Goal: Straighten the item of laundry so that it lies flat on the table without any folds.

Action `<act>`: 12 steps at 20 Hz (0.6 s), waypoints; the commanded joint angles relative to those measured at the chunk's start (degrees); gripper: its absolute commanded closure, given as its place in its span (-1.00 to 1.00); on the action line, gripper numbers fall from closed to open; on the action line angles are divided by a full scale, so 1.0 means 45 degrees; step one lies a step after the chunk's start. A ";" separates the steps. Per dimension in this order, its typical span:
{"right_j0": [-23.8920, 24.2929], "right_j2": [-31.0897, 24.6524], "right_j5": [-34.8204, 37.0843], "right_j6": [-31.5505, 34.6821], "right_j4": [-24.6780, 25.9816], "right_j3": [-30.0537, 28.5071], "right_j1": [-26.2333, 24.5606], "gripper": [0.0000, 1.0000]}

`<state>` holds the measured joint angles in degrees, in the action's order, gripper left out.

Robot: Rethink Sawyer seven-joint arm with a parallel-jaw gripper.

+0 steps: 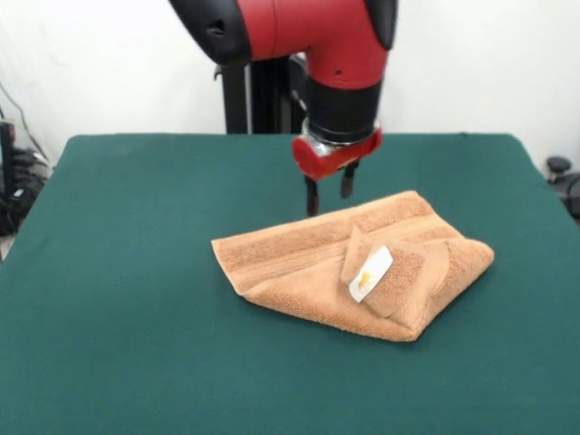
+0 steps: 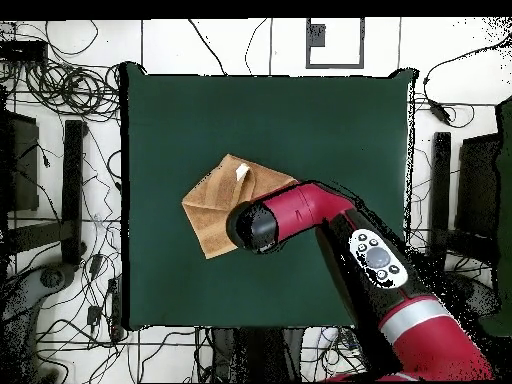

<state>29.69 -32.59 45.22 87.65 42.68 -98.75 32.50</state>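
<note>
Front view: a red and black robot arm comes down from the top of the picture over a dark green worktop [image 1: 118,299]. Its tool [image 1: 330,194] hangs just above the far edge of the towel [image 1: 299,267], with two dark fingers [image 1: 312,196] standing a little apart and pinching nothing. The orange-tan terry towel lies near the middle of the worktop, slightly right of centre. It is bunched, not flat: its right part is folded back over itself in several layers, and one corner flap lies turned up on top. Woven bands run along the far side. A small white label [image 1: 371,274] sits on the folded flap; it carries a yellowish mark, but no writing can be read.

The cloth looks soft, light and limp, so it should drape and drag rather than hold a shape. The turned-up corner by the label, or a free outer corner, seems the best place to take hold.

Overhead view: the towel [image 2: 212,208] lies left of the worktop's centre, with the arm's end covering its right part. The tool itself is hidden here.
</note>
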 commanded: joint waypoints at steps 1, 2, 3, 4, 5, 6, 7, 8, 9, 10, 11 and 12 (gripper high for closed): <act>-0.0110 -0.2031 -0.1072 -0.3042 0.0258 0.0963 -0.1182 -1.00; -0.0113 -0.2077 -0.1295 -0.3108 0.0471 0.1069 -0.1394 -1.00; -0.0026 -0.2124 -0.1533 -0.3074 0.0570 0.0977 -0.1447 -1.00; -0.0029 -0.2130 -0.1703 -0.3008 0.0673 0.1012 -0.1577 -1.00; 0.0049 -0.2141 -0.1762 -0.2952 0.0686 0.0924 -0.1575 -1.00; 0.0045 -0.2138 -0.1785 -0.2838 0.0680 0.0907 -0.1606 -1.00; 0.0135 -0.2141 -0.1809 -0.2771 0.0668 0.0783 -0.1542 -1.00; 0.0127 -0.2138 -0.1810 -0.2683 0.0659 0.0734 -0.1495 -1.00; 0.0198 -0.2132 -0.1822 -0.2672 0.0678 0.0642 -0.1461 -1.00; 0.0239 -0.2139 -0.1867 -0.2657 0.0714 0.0590 -0.1447 -1.00; 0.0280 -0.2145 -0.1912 -0.2641 0.0749 0.0539 -0.1433 -1.00; 0.0300 -0.2188 -0.1938 -0.2681 0.0786 0.0515 -0.1405 -1.00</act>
<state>30.84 -37.30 39.53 87.65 43.75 -96.92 29.41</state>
